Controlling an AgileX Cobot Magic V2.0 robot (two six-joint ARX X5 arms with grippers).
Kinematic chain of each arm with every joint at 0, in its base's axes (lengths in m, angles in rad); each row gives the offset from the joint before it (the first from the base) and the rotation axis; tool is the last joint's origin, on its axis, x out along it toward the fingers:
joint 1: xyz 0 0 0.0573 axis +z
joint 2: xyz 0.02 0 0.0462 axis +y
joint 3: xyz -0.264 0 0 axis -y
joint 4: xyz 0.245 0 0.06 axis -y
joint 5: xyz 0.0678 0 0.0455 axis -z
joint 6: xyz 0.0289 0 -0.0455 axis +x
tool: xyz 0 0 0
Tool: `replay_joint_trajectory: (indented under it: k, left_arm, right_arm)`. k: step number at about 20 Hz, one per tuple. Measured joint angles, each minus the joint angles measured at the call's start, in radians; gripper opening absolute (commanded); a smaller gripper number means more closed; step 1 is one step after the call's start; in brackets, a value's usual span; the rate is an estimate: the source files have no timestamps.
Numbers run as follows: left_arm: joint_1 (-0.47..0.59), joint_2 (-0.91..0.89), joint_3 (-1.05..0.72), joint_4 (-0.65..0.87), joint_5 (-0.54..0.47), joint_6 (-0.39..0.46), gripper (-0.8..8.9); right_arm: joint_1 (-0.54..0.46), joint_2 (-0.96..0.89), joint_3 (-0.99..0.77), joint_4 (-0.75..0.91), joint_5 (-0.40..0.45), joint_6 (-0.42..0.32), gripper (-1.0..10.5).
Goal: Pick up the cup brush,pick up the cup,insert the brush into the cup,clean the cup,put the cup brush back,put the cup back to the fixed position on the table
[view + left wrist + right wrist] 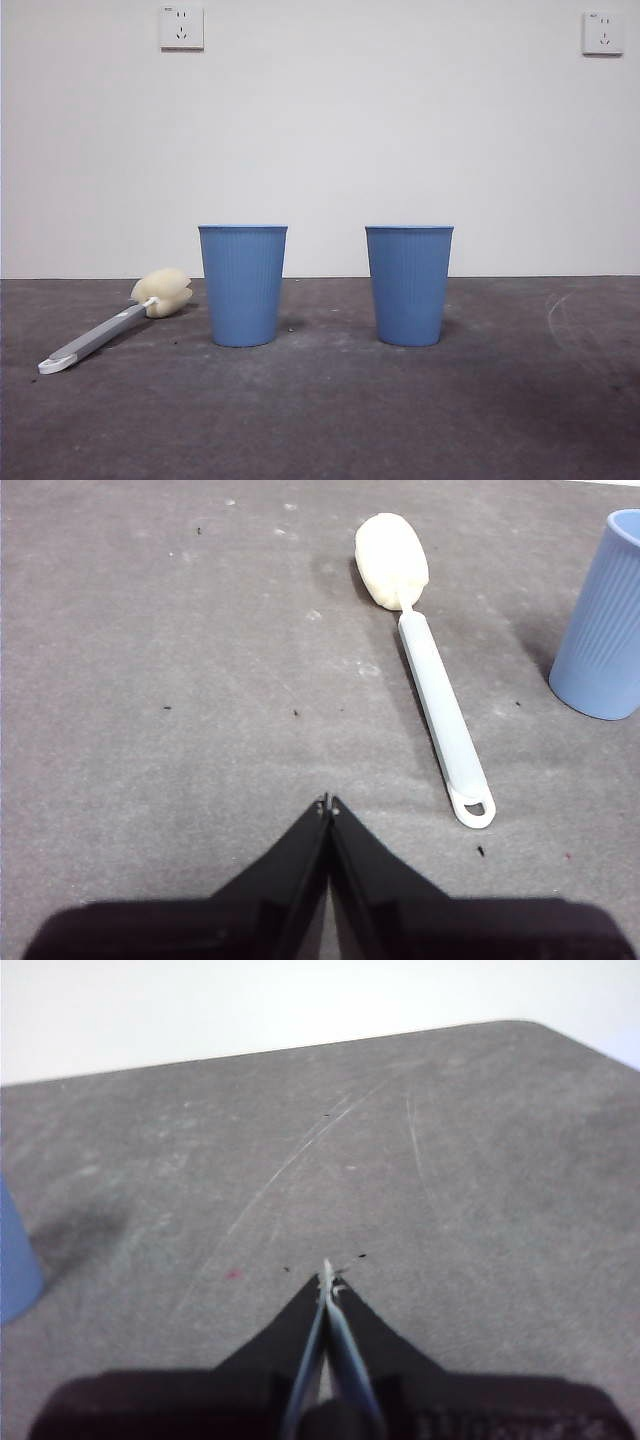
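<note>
Cup brush [112, 326] flat on table [320, 420] left of two upright blue cups [243, 285], left gripper [327, 805] pressed together near its handle, right gripper [327, 1278] likewise closed, holding nothing.

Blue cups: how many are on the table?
2. One cup stands upright left of centre, next to the brush; the other cup stands upright right of centre, apart from it. Nothing seems to hide more.

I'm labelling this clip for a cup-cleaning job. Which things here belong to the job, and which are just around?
Job:
- cup brush, lying flat
- blue cup beside it
- table
- left gripper, fingers shut
- right gripper, fingers shut

Just around:
- second blue cup
- wall sockets
</note>
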Motion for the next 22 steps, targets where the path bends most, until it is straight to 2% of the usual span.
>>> replay_joint_trajectory:
  k: [3,7,13,17,22]
  left_arm:
    - [0.0,0.0,0.0,0.0,0.012,0.0,-0.04]
    - [0.0,0.008,0.059,-0.053,0.048,-0.064,-0.07]
    - [0.0,0.093,0.313,-0.195,0.167,-0.106,-0.07]
    - [0.0,0.187,0.5,-0.411,0.251,-0.102,-0.08]
    - [0.0,0.281,0.695,-0.71,0.344,0.011,-0.08]
  right_arm:
    - [0.0,0.0,0.0,0.0,-0.003,0.098,0.0]
    - [0.0,0.001,0.032,-0.015,-0.107,0.187,-0.1]
    - [0.0,0.072,0.253,-0.092,-0.214,0.226,-0.1]
    - [0.0,0.206,0.453,-0.281,-0.356,0.156,-0.1]
    - [0.0,0.412,0.72,-0.566,-0.508,-0.022,-0.1]
